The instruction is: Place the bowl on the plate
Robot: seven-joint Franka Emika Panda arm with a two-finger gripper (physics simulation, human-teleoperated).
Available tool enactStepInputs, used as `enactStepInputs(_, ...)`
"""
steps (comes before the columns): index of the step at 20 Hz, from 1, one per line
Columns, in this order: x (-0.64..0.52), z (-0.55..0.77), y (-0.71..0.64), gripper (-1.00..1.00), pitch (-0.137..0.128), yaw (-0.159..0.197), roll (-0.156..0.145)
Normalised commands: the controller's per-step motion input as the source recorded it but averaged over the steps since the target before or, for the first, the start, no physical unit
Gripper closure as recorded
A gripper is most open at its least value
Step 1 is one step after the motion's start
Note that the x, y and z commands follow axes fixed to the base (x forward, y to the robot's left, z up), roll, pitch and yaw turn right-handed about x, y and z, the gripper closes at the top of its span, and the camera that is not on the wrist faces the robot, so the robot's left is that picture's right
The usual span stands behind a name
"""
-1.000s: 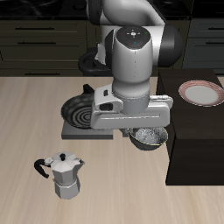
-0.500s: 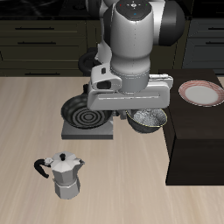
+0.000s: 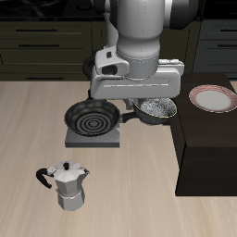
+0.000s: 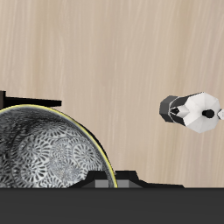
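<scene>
Bowl (image 3: 155, 110) small, round, shallow, dark grey rim, speckled silvery-white inside; wrist view shows the mottled inside filling the lower left of the frame with a thin yellowish rim line (image 4: 48, 149); bowl hangs in the air under the gripper (image 3: 148, 100), above the wood table (image 3: 37, 130), beside the dark raised block (image 3: 208, 139); gripper closed on the bowl's rim, though the fingertips themselves are mostly hidden by the arm body; compared with a second ago the bowl is higher and farther back, no longer low by the block's edge, and the arm has risen so the frying pan (image 3: 91, 118) is now fully visible; plate (image 3: 212, 97) white with reddish-pink rim band, sits on top of the dark block, apart from the bowl, unchanged; black frying pan with spiral pattern rests on a grey slab (image 3: 93, 137) just beside the bowl; silver moka pot (image 3: 67, 183) with black handle stands nearer the table's front edge, well apart, also seen in wrist view (image 4: 197, 112); nothing lies between bowl and plate.
</scene>
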Motion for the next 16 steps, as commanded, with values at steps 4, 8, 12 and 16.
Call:
enactStepInputs(4, -0.25, 0.22, -0.04, 1.00, -0.020, 0.029, 0.005)
enactStepInputs(8, -0.16, 0.20, -0.08, 1.00, -0.024, 0.005, -0.043)
enactStepInputs(12, -0.23, 0.17, 0.01, 1.00, -0.004, -0.005, 0.013)
enactStepInputs(16, -0.24, 0.13, 0.08, 1.00, -0.024, -0.002, 0.016)
